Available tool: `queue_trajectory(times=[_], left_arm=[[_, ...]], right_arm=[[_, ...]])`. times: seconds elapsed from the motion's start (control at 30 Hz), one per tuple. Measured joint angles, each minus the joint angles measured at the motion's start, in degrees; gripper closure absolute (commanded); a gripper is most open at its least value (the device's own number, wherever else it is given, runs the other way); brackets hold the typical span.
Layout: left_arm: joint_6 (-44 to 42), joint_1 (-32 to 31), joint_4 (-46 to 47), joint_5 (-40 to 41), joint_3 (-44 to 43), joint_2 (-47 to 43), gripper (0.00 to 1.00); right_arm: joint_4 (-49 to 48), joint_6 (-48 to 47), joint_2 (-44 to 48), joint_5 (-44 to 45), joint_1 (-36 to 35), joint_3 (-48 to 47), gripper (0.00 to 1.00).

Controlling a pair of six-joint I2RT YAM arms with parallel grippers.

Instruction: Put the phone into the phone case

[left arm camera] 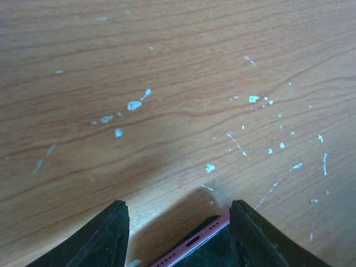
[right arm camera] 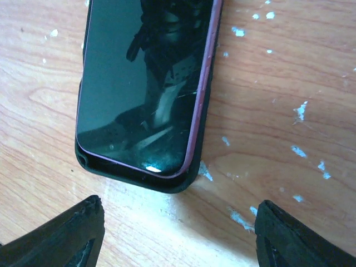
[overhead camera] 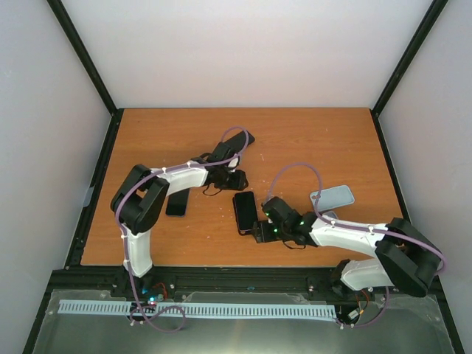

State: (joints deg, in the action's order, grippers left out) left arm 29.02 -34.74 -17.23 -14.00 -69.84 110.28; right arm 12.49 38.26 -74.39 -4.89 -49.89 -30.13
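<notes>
Seating phone (right arm camera: pixel 142 83) into case (right arm camera: pixel 139 181). Right claw (right arm camera: pixel 178 207) wide open, empty; left claw (left arm camera: pixel 178 204) half open, gripping nothing. Next, probably: press edges down.

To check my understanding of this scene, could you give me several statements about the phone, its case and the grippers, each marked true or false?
1. The dark-screened phone with a pink rim lies in the black case. True.
2. The right gripper is clamped on that phone. False: its fingers stand wide apart, short of the case.
3. A pale blue phone-shaped object lies on the brown wooden table, right of the cased phone in the top view. True.
4. A white cloth covers the table. False: it is bare wood with pale flecks.
</notes>
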Motion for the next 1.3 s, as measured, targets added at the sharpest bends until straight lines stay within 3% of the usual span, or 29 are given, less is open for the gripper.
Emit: queue_trajectory(times=[0.43,0.9,1.3], left_arm=[[-1.79,0.04,-2.27,-5.64,-4.37,4.31,0.50],[-2.67,0.04,-3.78,-9.84,-4.20,4.63,0.62],[-2.32,0.74,-1.16,-12.85,-0.02,3.52,0.63]], right_arm=[[7.58,-3.63,-7.76,14.34,-10.01,-7.10,0.25],[7.89,-5.64,-10.43,19.23,-11.04,-8.09,0.30],[6.03,-6.12,-12.15,19.80,-11.52,-8.09,0.33]])
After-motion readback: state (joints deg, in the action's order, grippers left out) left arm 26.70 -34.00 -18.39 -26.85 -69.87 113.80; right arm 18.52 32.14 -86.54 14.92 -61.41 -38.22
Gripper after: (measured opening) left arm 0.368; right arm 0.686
